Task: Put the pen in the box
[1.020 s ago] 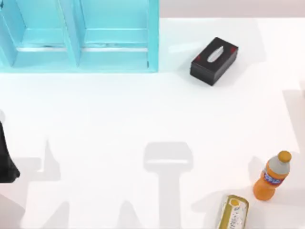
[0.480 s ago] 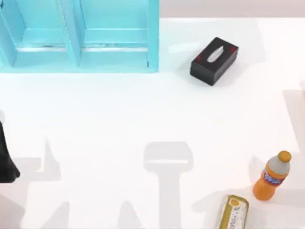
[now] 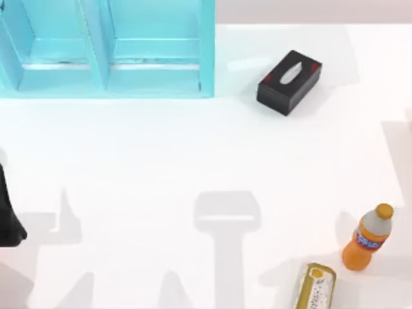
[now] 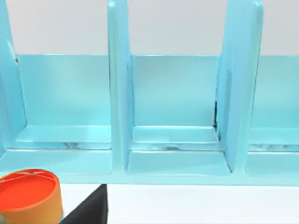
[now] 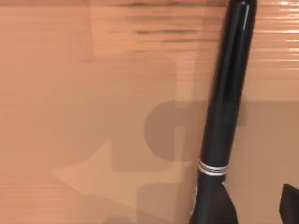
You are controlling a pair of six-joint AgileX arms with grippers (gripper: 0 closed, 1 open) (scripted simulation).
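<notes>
Against a brown cardboard surface (image 5: 70,93) in the right wrist view lies the pen (image 5: 226,107), slim and black, its thin silver band (image 5: 212,169) low on the barrel. Whether the right gripper (image 5: 254,205) pinches the pen or merely sits beside it, I cannot tell; two dark finger shapes show right at the pen's lower end, one touching the barrel. A grey shadow falls on the cardboard just beside the pen.

Out on the white table (image 3: 193,148) in the top view, a black tissue box (image 3: 289,82) sits toward the far right, near the turquoise shelf unit (image 3: 106,48) at the far left. An orange soda bottle (image 3: 367,237) stands at the near right, with a yellow-labelled can (image 3: 314,288) lying just beside it. The left arm (image 3: 8,212) waits at the left edge. Its wrist view faces the shelf compartments, with an orange-topped cylinder (image 4: 29,196) close by.
</notes>
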